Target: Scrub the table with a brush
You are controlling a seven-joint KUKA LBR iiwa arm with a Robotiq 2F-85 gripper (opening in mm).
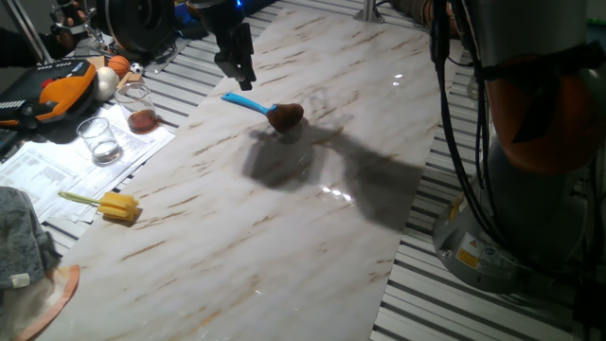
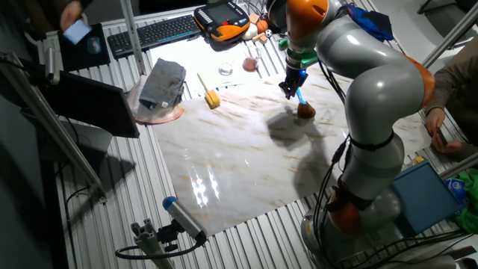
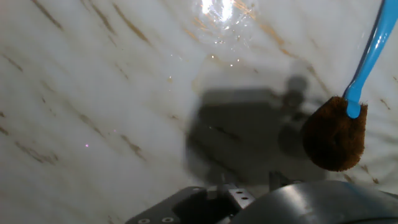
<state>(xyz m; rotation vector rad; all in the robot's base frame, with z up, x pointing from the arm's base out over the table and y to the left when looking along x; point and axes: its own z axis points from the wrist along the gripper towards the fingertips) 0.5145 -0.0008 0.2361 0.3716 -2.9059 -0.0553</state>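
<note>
In one fixed view the bench (image 1: 237, 218), a white slab with tan streaks, runs across the middle of the picture. The brush (image 1: 268, 108) lies on it toward the far end, its blue handle pointing to the left and its brown head to the right, resting on the slab. The tool (image 1: 245, 81) hangs well above the brush; its dark fingers blur together here, so I cannot tell whether they stand apart or closed, but they do not touch the handle. Left of the slab, on papers, stand a clear glass (image 1: 99, 140) and a flask (image 1: 140, 107) with reddish liquid. A yellow sponge (image 1: 112, 206) on a stick lies at the bench's left edge, well apart from the brush. A grey cloth (image 1: 21, 237) sits at the lower left.

In the other fixed view the arm (image 2: 373, 82) reaches over the bench (image 2: 239, 164) from the right. The tool (image 2: 289, 91) points down near the slab's far edge, well above the brush (image 2: 304, 107), whose brown head lies on the slab. The sponge (image 2: 212, 98) lies to the left, and the cloth (image 2: 162, 84) further left on a round mat. A keyboard (image 2: 153, 32) sits beyond the bench.

In the hand view the brush (image 3: 348, 118) fills the right side: the blue handle runs up to the top right corner, the round head lying on the bench (image 3: 93, 93). The fingertips are seen at the bottom edge.
</note>
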